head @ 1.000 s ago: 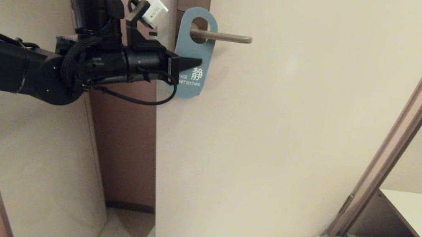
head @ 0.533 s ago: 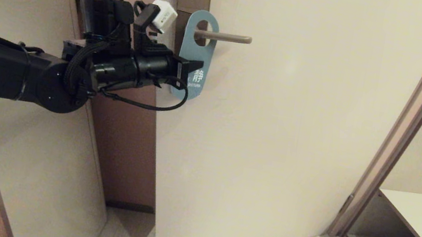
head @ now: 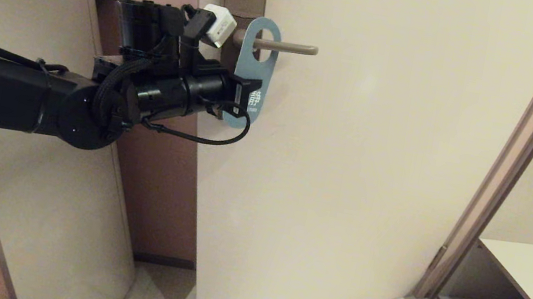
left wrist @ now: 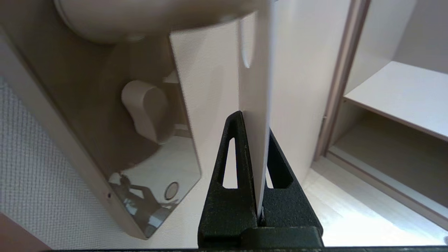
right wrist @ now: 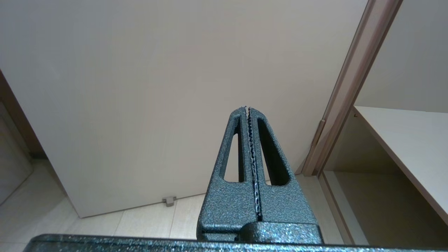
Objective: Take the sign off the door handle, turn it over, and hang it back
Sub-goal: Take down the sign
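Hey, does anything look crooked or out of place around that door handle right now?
Yes. The sign isn't hanging flat on the door: it is turned at an angle, its hole still over the door handle, because the left gripper has its fingers shut on the lower part. Nothing looks damaged.

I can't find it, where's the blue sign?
In the head view, the sign hangs on the door handle, upper middle, pinched by the left gripper.
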{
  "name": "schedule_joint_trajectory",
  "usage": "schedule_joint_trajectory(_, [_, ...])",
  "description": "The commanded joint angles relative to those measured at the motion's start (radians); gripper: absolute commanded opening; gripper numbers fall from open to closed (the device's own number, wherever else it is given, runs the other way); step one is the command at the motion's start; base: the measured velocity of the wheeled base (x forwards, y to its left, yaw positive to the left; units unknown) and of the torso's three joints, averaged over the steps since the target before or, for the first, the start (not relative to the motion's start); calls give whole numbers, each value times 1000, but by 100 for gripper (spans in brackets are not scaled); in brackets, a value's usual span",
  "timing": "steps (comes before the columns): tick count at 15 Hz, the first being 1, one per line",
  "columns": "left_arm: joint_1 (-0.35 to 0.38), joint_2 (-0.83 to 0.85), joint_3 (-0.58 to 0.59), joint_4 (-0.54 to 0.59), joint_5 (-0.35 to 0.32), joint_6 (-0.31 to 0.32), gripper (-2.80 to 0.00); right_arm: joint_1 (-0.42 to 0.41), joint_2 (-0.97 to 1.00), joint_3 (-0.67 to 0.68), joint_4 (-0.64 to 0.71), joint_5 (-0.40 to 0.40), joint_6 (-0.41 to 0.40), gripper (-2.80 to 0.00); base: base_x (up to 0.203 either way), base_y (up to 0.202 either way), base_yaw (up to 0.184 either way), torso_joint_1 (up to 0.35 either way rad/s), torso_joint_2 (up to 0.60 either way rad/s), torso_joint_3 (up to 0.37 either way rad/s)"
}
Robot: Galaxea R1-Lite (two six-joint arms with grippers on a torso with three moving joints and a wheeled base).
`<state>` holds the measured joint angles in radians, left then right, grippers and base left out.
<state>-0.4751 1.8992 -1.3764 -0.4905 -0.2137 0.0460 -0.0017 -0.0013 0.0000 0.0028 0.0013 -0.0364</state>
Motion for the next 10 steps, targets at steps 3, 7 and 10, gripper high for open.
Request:
schedule_joint_trajectory(3, [-16,46,-7,-8,70,5,-280,0,1,0,0,0,0,-280,0,0,0,0,0,0])
schedule_joint_trajectory(7, [-52,73,-42,-9,105,5,-280,2,1,0,0,0,0,-280,0,0,0,0,0,0])
schedule_joint_trajectory(10, [-72,89,-90,-7,129,5,-280,0,1,0,0,0,0,-280,0,0,0,0,0,0])
